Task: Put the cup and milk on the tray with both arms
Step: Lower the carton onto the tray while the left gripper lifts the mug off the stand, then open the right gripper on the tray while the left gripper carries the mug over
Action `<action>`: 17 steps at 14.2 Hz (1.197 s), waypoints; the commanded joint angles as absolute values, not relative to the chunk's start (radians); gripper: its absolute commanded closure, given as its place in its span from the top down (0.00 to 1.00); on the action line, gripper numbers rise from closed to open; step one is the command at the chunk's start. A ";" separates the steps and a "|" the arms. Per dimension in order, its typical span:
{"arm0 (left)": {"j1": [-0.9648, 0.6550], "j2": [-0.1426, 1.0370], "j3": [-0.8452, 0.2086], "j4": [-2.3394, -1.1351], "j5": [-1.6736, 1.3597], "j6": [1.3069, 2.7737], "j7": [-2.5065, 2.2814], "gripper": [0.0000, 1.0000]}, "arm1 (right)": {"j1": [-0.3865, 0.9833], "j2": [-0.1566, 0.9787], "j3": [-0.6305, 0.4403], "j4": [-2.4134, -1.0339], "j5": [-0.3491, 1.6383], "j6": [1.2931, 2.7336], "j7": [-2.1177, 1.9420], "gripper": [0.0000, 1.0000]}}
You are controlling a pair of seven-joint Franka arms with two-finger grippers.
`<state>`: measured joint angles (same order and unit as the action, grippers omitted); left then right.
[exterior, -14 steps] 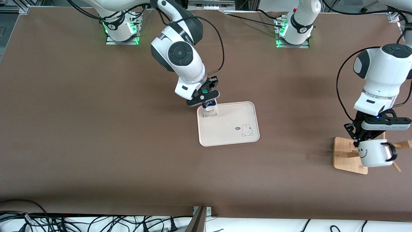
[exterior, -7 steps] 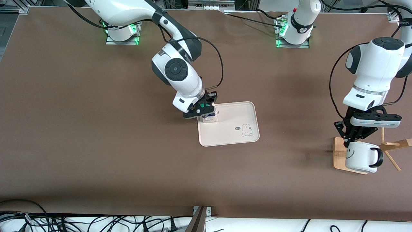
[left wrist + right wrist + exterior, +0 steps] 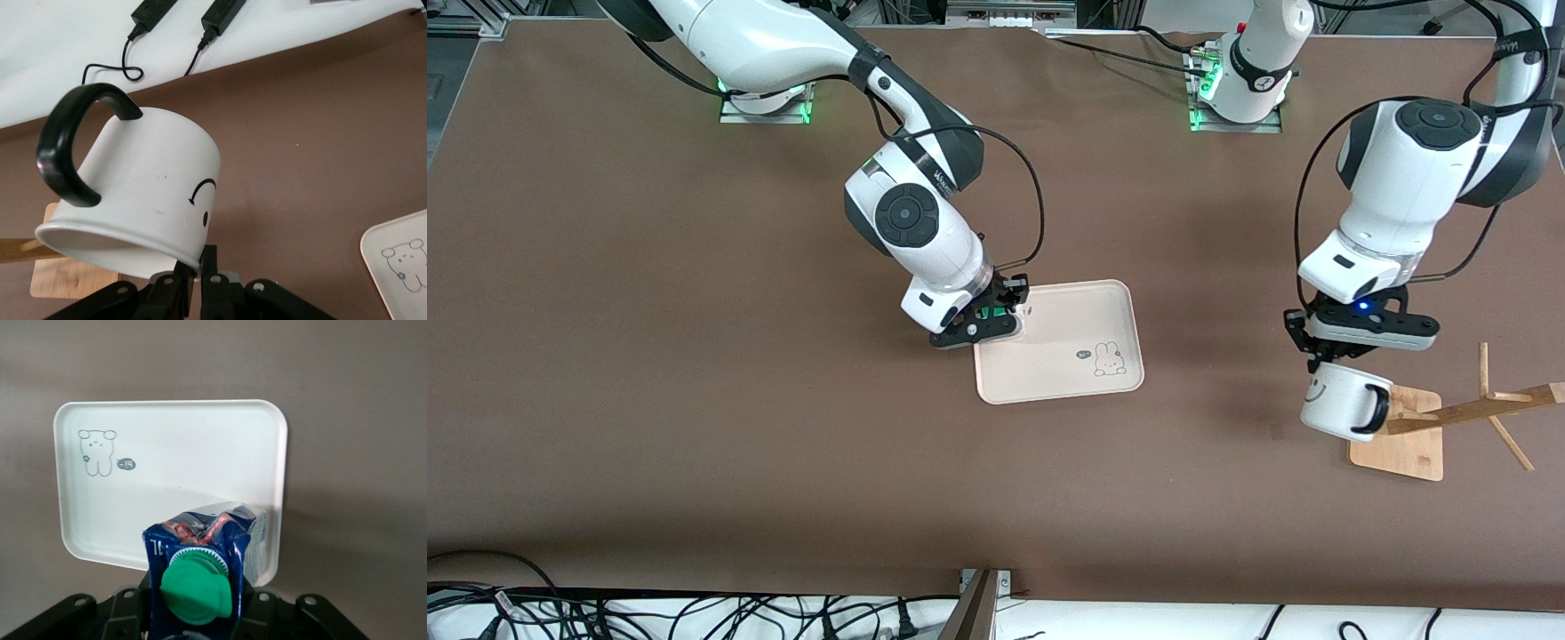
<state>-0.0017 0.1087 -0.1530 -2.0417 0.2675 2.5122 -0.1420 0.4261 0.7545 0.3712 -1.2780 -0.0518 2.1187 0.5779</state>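
A white mug point(image 3: 143, 193) with a black smiley face and black handle, a dark blue milk carton point(image 3: 207, 570) with a green cap, and a cream tray point(image 3: 1063, 391) with a rabbit drawing point(image 3: 1110, 358).

Two white arms point(image 3: 800, 44) with dark grey joints are showing round grey caps on their wrists. Black cables point(image 3: 1032, 178) are looping along each arm down to the black grippers. Green lights are glowing at both bases point(image 3: 765, 93), and a small blue light is shining on the left gripper point(image 3: 1343, 356).
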 commanded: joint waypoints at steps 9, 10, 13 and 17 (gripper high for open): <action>-0.017 0.144 -0.186 -1.862 -0.120 1.930 -0.150 0.00 | 0.491 0.764 0.331 -1.150 -0.160 2.109 0.670 0.42; -0.015 0.155 -0.186 -1.846 -0.130 1.912 -0.150 0.00 | 0.491 0.765 0.331 -1.150 -0.160 2.132 0.673 0.42; -0.015 0.190 -0.184 -1.789 -0.133 1.876 -0.150 0.00 | 0.492 0.764 0.315 -1.150 -0.161 2.144 0.684 0.42; -0.011 0.239 -0.184 -1.732 -0.161 1.873 -0.150 0.00 | 0.512 0.787 0.313 -1.184 -0.160 2.204 0.724 0.42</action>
<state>-0.0145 0.1959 -0.1848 -1.8038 -0.1304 1.9055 -0.1485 0.4793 0.7604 0.3221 -1.1773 -0.1394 2.1491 0.6728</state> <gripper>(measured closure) 0.912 0.573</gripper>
